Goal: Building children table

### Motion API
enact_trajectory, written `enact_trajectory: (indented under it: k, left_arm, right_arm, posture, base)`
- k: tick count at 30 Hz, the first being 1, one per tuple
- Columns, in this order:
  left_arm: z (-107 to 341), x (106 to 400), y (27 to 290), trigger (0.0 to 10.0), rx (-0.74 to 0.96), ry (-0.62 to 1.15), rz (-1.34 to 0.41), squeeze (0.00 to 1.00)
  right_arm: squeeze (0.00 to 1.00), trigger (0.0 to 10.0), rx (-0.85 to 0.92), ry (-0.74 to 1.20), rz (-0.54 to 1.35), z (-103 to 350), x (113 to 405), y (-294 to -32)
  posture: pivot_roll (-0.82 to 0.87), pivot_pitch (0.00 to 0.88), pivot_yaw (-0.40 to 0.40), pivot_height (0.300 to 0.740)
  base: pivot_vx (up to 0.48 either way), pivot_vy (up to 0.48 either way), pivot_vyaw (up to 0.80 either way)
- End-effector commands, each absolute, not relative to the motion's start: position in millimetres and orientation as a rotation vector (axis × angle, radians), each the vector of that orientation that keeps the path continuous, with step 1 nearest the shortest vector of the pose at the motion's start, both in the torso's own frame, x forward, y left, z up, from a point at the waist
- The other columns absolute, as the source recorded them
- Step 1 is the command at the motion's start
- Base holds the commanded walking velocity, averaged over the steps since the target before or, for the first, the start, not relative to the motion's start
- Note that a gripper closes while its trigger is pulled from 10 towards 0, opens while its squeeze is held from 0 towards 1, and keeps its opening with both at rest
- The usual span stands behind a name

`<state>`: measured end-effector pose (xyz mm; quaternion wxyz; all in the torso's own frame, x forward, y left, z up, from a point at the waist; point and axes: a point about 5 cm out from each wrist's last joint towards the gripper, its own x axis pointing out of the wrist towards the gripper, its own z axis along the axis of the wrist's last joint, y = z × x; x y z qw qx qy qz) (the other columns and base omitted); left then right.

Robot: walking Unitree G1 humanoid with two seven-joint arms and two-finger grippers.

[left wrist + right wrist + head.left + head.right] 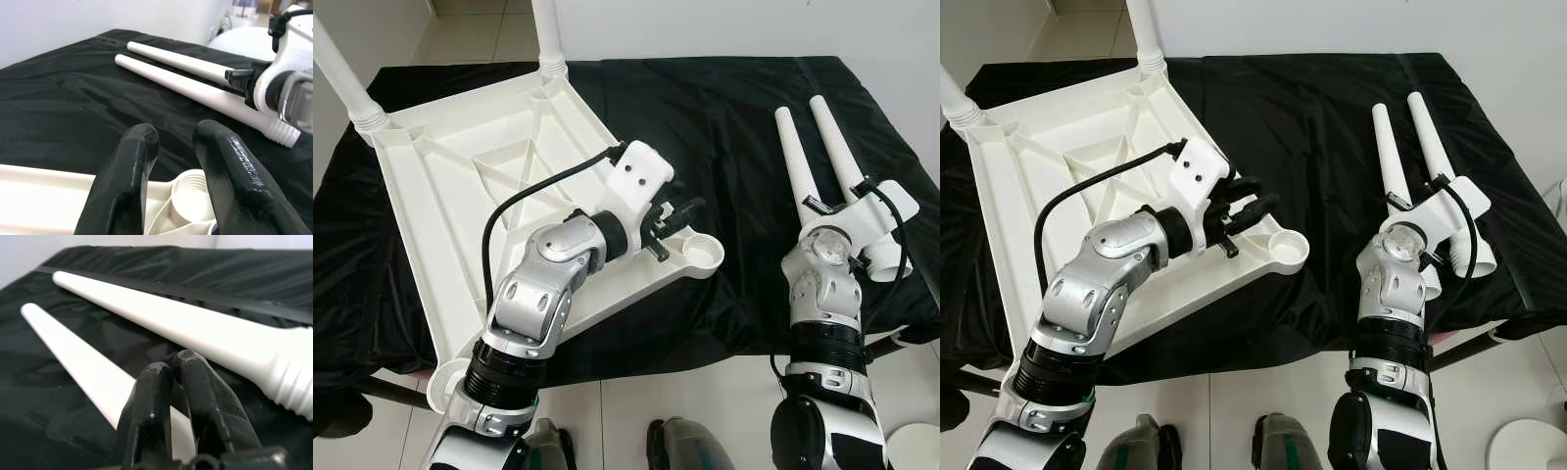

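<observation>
Counting two legs [352,93] screwed into the upturned tabletop [460,186] on the bench [724,108], I see two loose legs [798,162] right. Left claw [677,220] hovers spread above an empty socket [703,253]; right claw [182,396] is pressed together over one leg.

One white tabletop [450,186] lies upside down on one black cloth [705,108]. Two legs are already screwed into it, one at the far left corner [342,83] and one at the far corner [546,34]. Two loose legs lie on the cloth, the left one [795,162] and the right one [837,147]. One empty threaded socket [704,253] shows at the right corner.
</observation>
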<state>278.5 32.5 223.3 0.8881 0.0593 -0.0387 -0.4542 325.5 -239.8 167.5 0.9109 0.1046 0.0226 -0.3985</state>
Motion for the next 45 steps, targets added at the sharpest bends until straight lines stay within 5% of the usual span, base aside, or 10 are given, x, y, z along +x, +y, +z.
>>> enact_trajectory:
  k: [1, 13, 20, 22, 25, 31, 37, 38, 45]
  left_arm:
    - [222, 278, 30, 10.0, 0.123, -0.065, -0.939, 0.00]
    - [223, 278, 30, 10.0, 0.122, -0.067, -0.936, 0.00]
    - [225, 279, 29, 10.0, 0.117, -0.070, -0.936, 0.00]
    - [226, 280, 28, 10.0, 0.110, -0.072, -0.936, 0.00]
    - [226, 280, 26, 10.0, 0.102, -0.071, -0.941, 0.00]
    - [226, 278, 23, 10.0, 0.093, -0.072, -0.948, 0.00]
    - [227, 277, 20, 10.0, 0.084, -0.073, -0.955, 0.00]
    - [227, 277, 19, 10.0, 0.080, -0.072, -0.957, 0.00]
    - [227, 275, 17, 10.0, 0.073, -0.072, -0.963, 0.00]
  right_arm:
    - [0.00, 10.0, 0.271, 0.097, -0.832, 163, 326, -238]
    - [0.00, 10.0, 0.354, 0.220, -0.765, 155, 329, -222]
    - [0.00, 10.0, 0.305, 0.189, -0.344, 160, 339, -165]
    - [0.00, 10.0, 0.280, -0.082, -0.139, 191, 332, -149]
    - [0.00, 10.0, 0.337, -0.224, -0.069, 213, 327, -150]
    - [0.00, 10.0, 0.314, -0.348, -0.098, 229, 323, -162]
    - [0.00, 10.0, 0.284, -0.237, -0.375, 213, 329, -193]
    - [1.00, 10.0, 0.245, -0.179, -0.376, 207, 332, -195]
    - [1.00, 10.0, 0.212, -0.068, -0.411, 197, 336, -198]
  posture:
    - [-0.16, 0.085, 0.030, 0.740]
    - [-0.16, 0.084, 0.030, 0.740]
    - [-0.16, 0.081, 0.032, 0.740]
    - [-0.16, 0.082, 0.033, 0.740]
    - [-0.16, 0.082, 0.033, 0.740]
    - [-0.17, 0.082, 0.034, 0.740]
    - [-0.17, 0.080, 0.034, 0.740]
    - [-0.17, 0.079, 0.035, 0.740]
    - [-0.17, 0.075, 0.033, 0.740]
  base:
    - [0.000, 0.000, 0.00]
    - [0.000, 0.000, 0.00]
    - [0.000, 0.000, 0.00]
    - [0.000, 0.000, 0.00]
    - [0.000, 0.000, 0.00]
    - [0.000, 0.000, 0.00]
    - [0.000, 0.000, 0.00]
    - [0.000, 0.000, 0.00]
    - [0.000, 0.000, 0.00]
